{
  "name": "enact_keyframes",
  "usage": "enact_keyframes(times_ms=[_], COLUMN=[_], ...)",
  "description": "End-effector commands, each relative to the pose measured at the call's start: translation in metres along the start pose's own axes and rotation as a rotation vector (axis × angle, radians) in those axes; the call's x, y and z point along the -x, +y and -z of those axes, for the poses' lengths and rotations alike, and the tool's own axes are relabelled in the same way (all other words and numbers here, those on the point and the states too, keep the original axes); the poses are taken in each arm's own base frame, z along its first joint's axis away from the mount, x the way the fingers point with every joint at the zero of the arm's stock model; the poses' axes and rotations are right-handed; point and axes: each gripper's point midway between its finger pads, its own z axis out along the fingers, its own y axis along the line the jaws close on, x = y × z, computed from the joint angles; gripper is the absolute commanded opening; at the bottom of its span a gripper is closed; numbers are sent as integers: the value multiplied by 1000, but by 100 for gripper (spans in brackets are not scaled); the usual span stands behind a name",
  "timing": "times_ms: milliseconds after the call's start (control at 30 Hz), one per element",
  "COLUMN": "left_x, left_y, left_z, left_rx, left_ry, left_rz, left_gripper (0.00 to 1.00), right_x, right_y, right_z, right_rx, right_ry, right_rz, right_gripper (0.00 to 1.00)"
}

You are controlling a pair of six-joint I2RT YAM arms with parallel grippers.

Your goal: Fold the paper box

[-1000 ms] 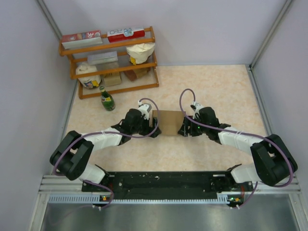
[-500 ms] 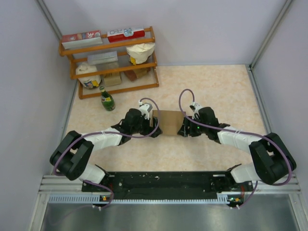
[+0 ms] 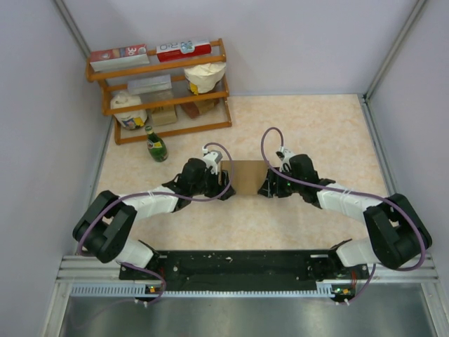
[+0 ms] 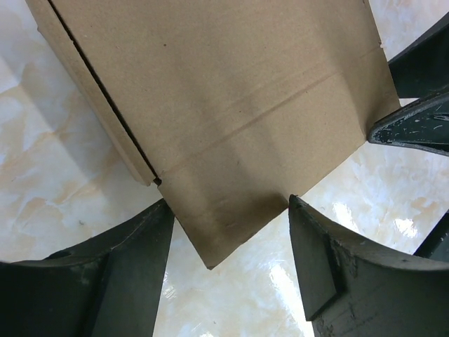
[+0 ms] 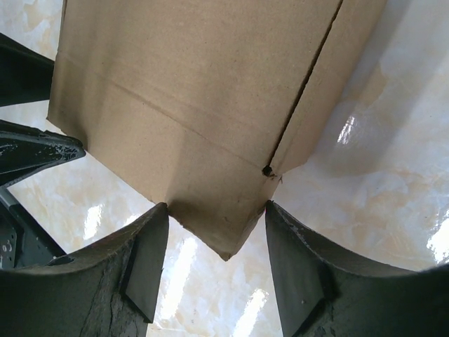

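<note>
Paper box [image 3: 245, 177], plain brown cardboard, sits directly between the two grippers. Its long axis runs from one set of jaws to the other, with one end pointing into each.

Left gripper [image 4: 229, 207]: the jaws are partly open around a pointed corner of the box. Each dark finger [image 4: 126, 274] touches a side of that corner at its tip, clasping the end.

Right gripper [image 5: 216, 207]: the jaws are also partly open. They clasp the opposite end the same way, both tips against the cardboard.

Just beyond the jaws, crease lines cross the panel and a dark slit marks an overlapping flap. Both wrist views cut off the box's far part. From above, the wrists hide both ends. Whether the box rests on the marbled table [image 3: 316, 126] or is lifted slightly is hard to tell.

Well beyond the left jaws stand a green bottle [image 3: 156, 145] and a wooden shelf [image 3: 161, 91].
</note>
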Motion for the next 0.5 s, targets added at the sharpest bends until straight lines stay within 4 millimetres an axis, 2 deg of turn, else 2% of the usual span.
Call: enact_keyframes(times_ms=[0,467], left_x=[21,12], left_y=[-13,7], left_z=[-3,-7], left_rx=[-49,33], left_ry=[-62,-32], left_rz=[-22,-64], left_gripper=[70,71], right_x=[28,24], right_y=[17,1], right_z=[0,-4], right_rx=[54,-12], right_ry=[-69,-60], right_rz=[29,57], right_gripper=[56,56])
